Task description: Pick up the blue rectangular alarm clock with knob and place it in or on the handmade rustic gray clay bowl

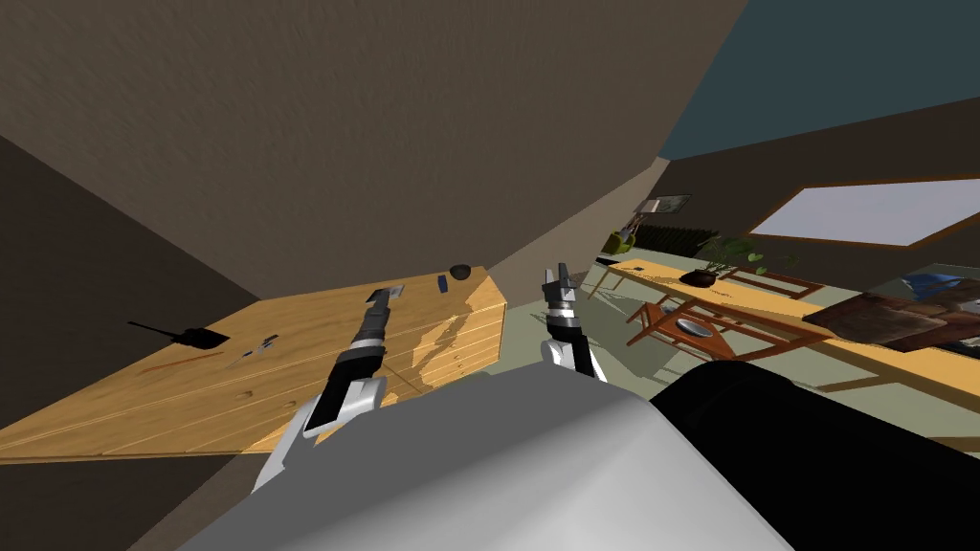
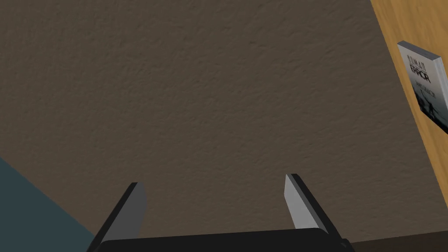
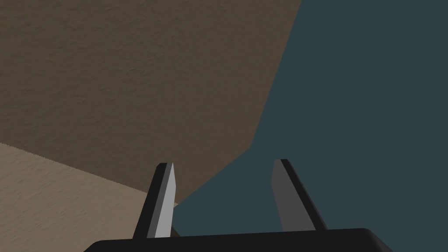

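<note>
The left gripper [image 1: 385,295] is held out over a wooden top [image 1: 191,402]. Its 2 fingers [image 2: 133,205] are spread wide apart and nothing is held between them. A small blue clock [image 1: 442,283] is seen lying on the wood just past this gripper's tips, a little toward the right arm's side. It is not touched by the fingers. A small dark bowl [image 1: 460,272] is set just beyond the clock, near the corner of the wooden top, close to the clock but apart from it. A grey book [image 2: 426,83] with dark letters is seen on the wood off to one side of the left gripper. The right gripper [image 1: 558,275] is held up beside the edge of the wooden top. Its 2 fingers [image 3: 164,197] are also spread apart, and nothing is held.
</note>
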